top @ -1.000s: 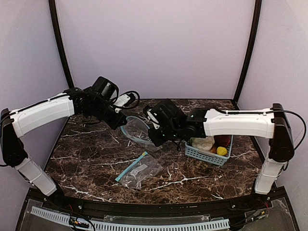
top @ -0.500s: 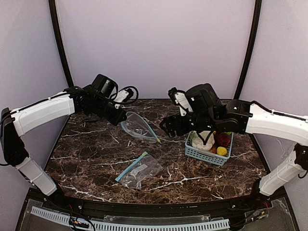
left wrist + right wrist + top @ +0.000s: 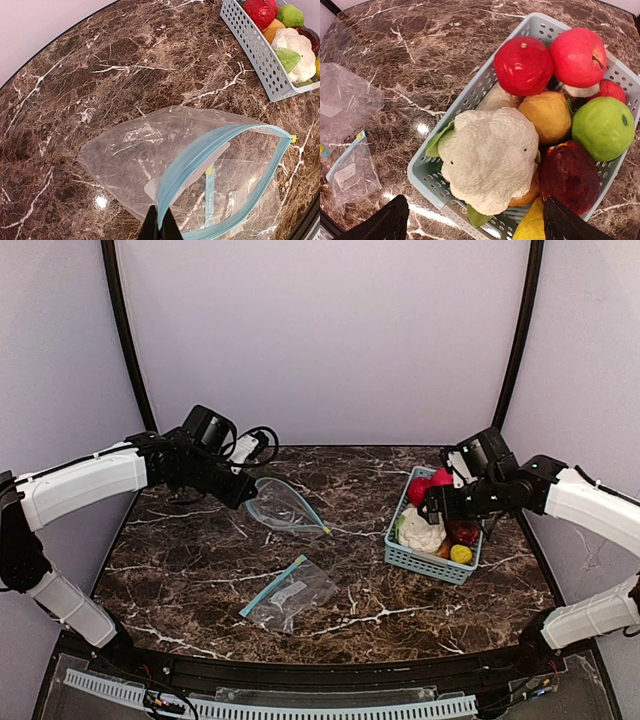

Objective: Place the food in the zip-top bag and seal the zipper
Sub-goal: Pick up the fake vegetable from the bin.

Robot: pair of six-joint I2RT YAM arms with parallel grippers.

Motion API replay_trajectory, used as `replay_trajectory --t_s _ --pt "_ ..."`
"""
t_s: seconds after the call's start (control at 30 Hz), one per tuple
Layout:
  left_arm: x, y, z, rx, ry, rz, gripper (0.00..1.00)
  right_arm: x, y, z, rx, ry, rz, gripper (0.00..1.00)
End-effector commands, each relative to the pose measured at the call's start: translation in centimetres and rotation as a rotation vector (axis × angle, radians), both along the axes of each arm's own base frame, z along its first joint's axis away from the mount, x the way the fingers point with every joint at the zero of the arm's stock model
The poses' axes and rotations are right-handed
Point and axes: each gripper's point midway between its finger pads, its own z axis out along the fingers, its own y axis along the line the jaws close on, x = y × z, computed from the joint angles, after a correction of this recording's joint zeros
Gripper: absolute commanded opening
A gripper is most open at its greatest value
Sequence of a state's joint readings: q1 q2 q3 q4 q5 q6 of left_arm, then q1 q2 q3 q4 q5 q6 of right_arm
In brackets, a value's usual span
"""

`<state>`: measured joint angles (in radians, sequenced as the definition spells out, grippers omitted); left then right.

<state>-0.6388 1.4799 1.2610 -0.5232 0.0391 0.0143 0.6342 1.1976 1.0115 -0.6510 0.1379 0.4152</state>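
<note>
While my left gripper pinches the bag by its rim and my right gripper hangs spread over the food in the basket, I worry the cauliflower (bulky, crowded by apples) may slip or drag neighbours out.

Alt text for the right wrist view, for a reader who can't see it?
A light-blue basket packed with toy food sits below the right arm's wide-open jaws: white cauliflower nearest, red apples and a green apple beyond. Two clear zip-top bags show at the left edge over the dark marble table.
</note>
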Motion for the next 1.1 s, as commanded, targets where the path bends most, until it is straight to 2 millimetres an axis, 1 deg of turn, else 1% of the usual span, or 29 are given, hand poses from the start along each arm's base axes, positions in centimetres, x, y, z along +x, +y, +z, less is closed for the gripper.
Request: replay_trajectory --t_s 0.0,0.1,0.33,0.4,0.5,0.6,0.73,0.83,0.97,1.07 --pt "-0.4 0.0 0.3 -0.022 0.002 -0.003 0.01 -0.1 -0.3 -2.0 0.026 0.086 0.031 0.9" --pt "-0.5 0.0 0.4 -0.027 0.002 -0.007 0.01 0.5 -0.9 -3.2 -0.002 0.106 0.026 0.88" --pt "-0.5 -0.1 0.2 -0.025 0.006 -0.009 0.01 2.0 -0.6 -4.5 -0.013 0.115 0.019 0.73" --pt "-0.6 -0.1 0.2 -0.026 0.008 -0.01 0.01 2.4 -0.9 -5.1 -0.036 0.123 0.0 0.72" --pt "-0.5 0.0 0.2 -0.025 0.007 -0.008 0.01 2.7 -1.0 -6.1 -0.056 0.137 -0.006 0.75" --pt "-0.5 -0.1 0.1 -0.023 0.01 -0.01 0.01 2.9 -0.6 -6.8 -0.049 0.152 0.001 0.73" --pt "-0.5 0.0 0.0 -0.021 0.011 -0.007 0.01 3.1 -0.5 -7.4 -0.045 0.156 -0.005 0.63" --pt "-0.5 -0.1 0.0 -0.021 0.01 -0.009 0.01 3.0 -0.5 -7.8 -0.046 0.164 -0.008 0.53" --pt "-0.5 0.0 0.0 -0.02 0.013 -0.008 0.01 3.0 -0.8 -8.6 -0.06 0.175 -0.021 0.47" --pt "-0.5 0.0 0.1 -0.021 0.01 -0.008 0.01 3.1 -0.8 -8.9 -0.064 0.18 -0.025 0.38"
